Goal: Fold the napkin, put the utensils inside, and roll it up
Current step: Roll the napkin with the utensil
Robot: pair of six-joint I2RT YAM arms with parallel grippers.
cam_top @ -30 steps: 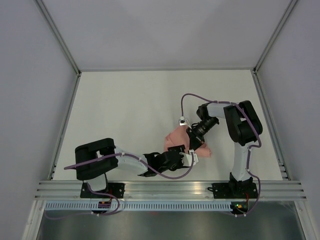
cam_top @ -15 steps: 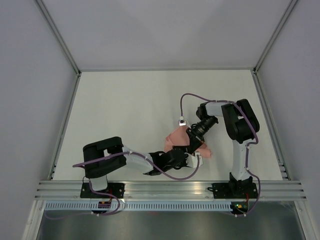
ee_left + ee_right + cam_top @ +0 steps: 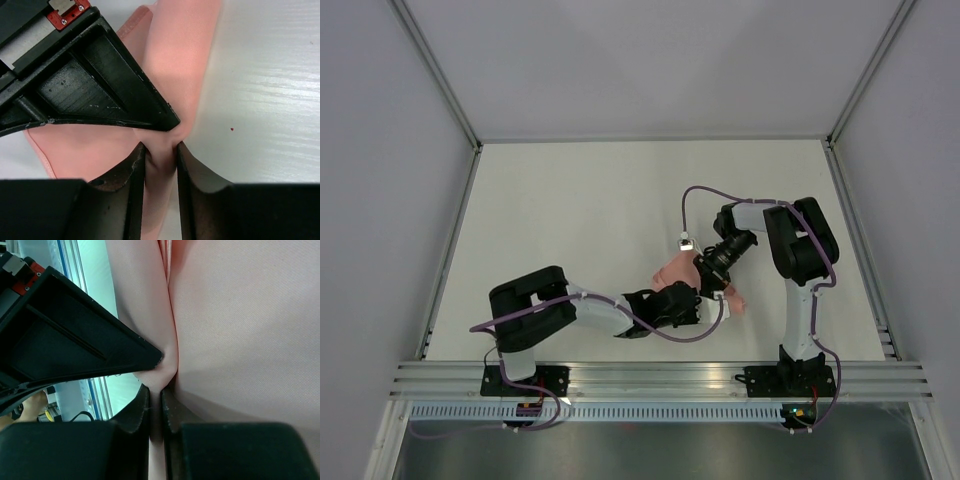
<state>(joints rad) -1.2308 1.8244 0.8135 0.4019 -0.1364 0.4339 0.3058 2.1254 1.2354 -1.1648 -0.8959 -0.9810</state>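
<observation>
my left hand (image 3: pixel 157 150) and right hand (image 3: pixel 160 390) both clench one raised fold of the thin salmon-pink cloth napkin (image 3: pixel 185 55), tips nearly touching, likely to pass it over.

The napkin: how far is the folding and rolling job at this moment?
Nothing looks finished: the napkin is bunched, neither a flat fold nor a roll. In hand: the left pincer and the right pincer each pinch a pleat of it. Left to do: the fold, the utensils, none in view, and the rolling.
</observation>
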